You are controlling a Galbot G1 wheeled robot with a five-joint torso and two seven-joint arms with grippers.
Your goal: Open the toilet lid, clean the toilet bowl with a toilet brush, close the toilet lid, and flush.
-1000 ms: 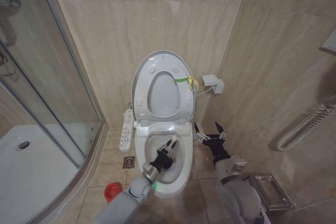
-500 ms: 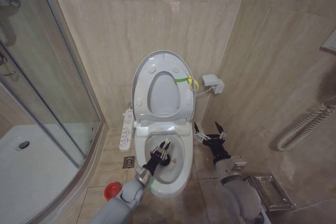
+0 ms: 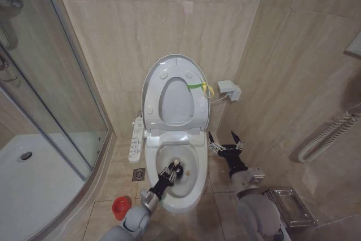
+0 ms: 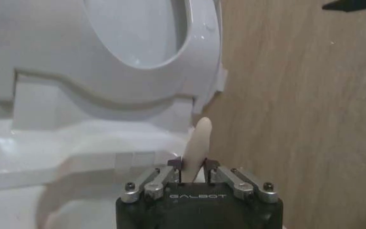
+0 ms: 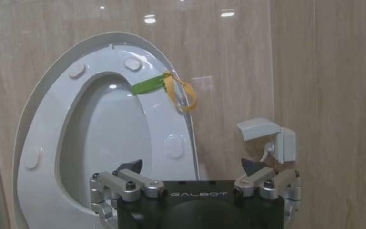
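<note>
The toilet lid (image 3: 175,99) stands raised against the wall with the ring seat (image 3: 196,108) up against it and a yellow-green band (image 3: 201,87) tied at its edge. The toilet bowl (image 3: 198,182) lies open below. My left gripper (image 3: 172,169) is over the bowl's inside, shut on the toilet brush (image 4: 199,139), whose pale stick handle sticks out between the fingers; the dark bristle head shows in the bowl beside them. My right gripper (image 3: 225,141) hangs open and holds nothing, just right of the bowl. In the right wrist view it (image 5: 192,168) faces the lid (image 5: 116,129).
A glass shower screen (image 3: 62,88) and white shower tray (image 3: 34,190) stand at the left. The red holder cup (image 3: 120,206) sits on the floor left of the bowl, beside the side control panel (image 3: 137,138). A wall box (image 3: 228,90), a rail (image 3: 327,134) and a metal rack (image 3: 290,204) are at the right.
My left gripper has drawn back with the brush, from the bowl's middle toward its near left side. The right arm has not moved.
</note>
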